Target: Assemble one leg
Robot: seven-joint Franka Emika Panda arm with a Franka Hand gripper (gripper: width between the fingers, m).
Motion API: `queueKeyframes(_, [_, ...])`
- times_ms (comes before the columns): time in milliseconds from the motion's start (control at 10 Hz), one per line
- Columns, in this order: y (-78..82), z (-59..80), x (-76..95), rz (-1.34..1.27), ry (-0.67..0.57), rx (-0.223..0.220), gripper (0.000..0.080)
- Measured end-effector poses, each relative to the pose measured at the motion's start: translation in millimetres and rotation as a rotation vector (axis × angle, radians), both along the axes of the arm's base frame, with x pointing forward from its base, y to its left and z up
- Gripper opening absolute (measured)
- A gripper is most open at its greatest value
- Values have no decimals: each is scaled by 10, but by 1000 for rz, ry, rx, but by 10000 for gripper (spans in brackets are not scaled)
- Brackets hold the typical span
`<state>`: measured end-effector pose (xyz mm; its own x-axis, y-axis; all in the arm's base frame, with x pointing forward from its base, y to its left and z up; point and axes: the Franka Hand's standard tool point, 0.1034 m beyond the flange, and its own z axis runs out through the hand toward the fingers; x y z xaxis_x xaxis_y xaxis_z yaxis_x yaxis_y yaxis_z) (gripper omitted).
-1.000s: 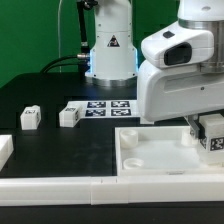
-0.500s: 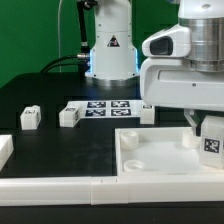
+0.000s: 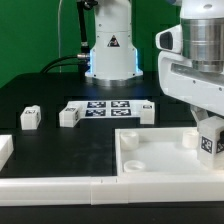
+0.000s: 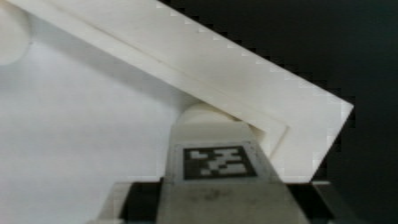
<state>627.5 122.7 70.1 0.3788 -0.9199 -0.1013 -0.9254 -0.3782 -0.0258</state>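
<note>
Your tool [image 3: 207,131] is clamped on 1 leg [image 3: 210,145] (tag face outward), upright at the corner of the white panel [image 3: 150,160] directly under the tool; whether it touches there I cannot tell. Pickup looks done; seating remains. 3 other legs [image 3: 69,115] and the marker board [image 3: 108,105] lie on the bench [image 3: 60,142] well away from the tool, obstructing nothing.
</note>
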Motion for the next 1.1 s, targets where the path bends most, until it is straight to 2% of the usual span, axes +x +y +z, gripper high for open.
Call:
queueKeyframes(100, [-1, 0, 0, 15, -2, 0, 291])
queueKeyframes(200, [1, -2, -1, 60, -6, 1, 375])
queueKeyframes(300, [4, -2, -2, 65, -6, 1, 375])
queueKeyframes(400, [1, -2, -2, 151, -15, 0, 559])
queueKeyframes(500, [7, -2, -3, 304, -31, 3, 630])
queueKeyframes(800, [-16, -12, -18, 813, -73, 12, 649])
queueKeyframes(1100, [10, -20, -28, 1157, -99, 4, 649])
